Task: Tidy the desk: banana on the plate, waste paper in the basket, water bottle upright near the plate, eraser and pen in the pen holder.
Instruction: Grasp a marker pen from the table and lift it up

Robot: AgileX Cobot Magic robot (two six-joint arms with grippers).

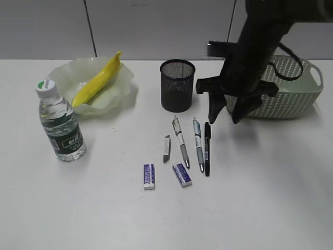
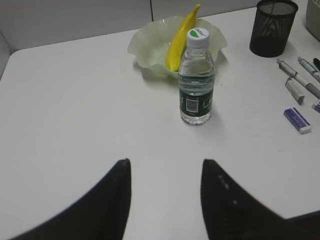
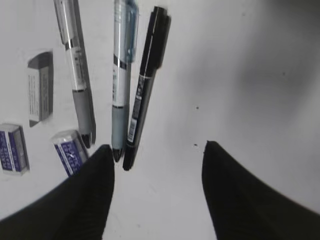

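Observation:
The banana (image 1: 99, 80) lies in the pale green plate (image 1: 67, 73), and the water bottle (image 1: 61, 125) stands upright just in front of it. Three pens (image 1: 198, 143) and three erasers (image 1: 181, 174) lie on the desk (image 1: 270, 198) before the black mesh pen holder (image 1: 177, 85). My right gripper (image 1: 226, 121) hangs open above the desk just right of the black pen (image 3: 147, 80), with nothing between its fingers. In the left wrist view my left gripper (image 2: 166, 162) is open and empty, well short of the bottle (image 2: 196, 85). The waste paper is out of view.
The sage-green basket (image 1: 291, 94) stands at the back right, partly behind my right arm. The white-and-grey pen (image 3: 77, 70) and blue-grey pen (image 3: 121, 75) lie left of the black one. An upturned eraser (image 3: 41, 87) lies further left.

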